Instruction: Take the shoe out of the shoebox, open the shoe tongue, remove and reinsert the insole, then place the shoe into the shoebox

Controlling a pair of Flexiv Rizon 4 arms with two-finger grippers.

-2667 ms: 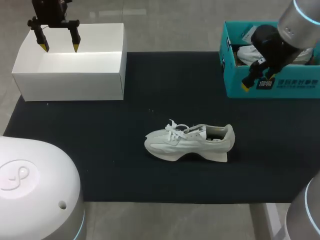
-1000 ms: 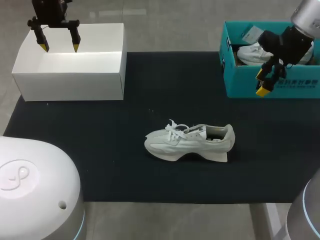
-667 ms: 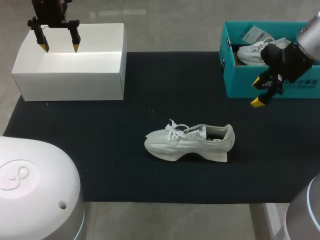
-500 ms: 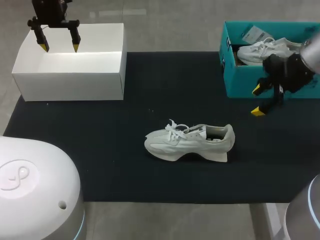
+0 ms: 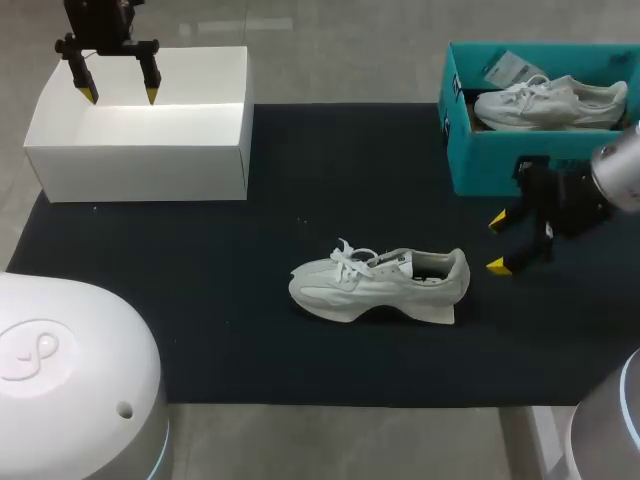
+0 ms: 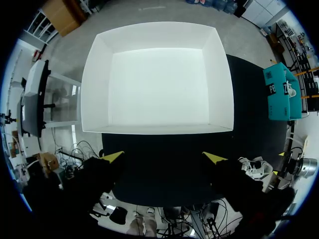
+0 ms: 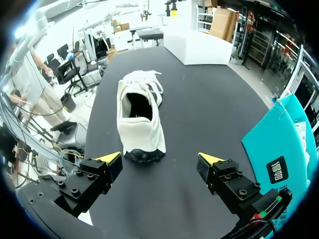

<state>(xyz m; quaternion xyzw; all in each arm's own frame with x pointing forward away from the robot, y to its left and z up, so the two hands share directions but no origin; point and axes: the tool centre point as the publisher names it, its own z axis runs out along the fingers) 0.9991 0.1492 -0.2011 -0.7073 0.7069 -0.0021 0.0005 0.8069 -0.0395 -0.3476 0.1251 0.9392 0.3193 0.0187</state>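
since 2.7 s ago the right gripper (image 5: 496, 243) has come off the teal cardboard shoebox (image 5: 500, 165) and dropped toward the black mat (image 5: 250, 330) in front of it. it's now just behind the heel of the white lace-up sneaker (image 5: 378, 283), fingers spread wide, holding nothing. sneaker sits upright mid-mat, toe toward the left edge, unmoved. a 2nd white sneaker (image 5: 550, 103) lies in the shoebox at the mat's far right corner. left gripper (image 5: 120, 95) unchanged, spread and empty over the open white cardboard box (image 5: 140, 165) at the far left corner.
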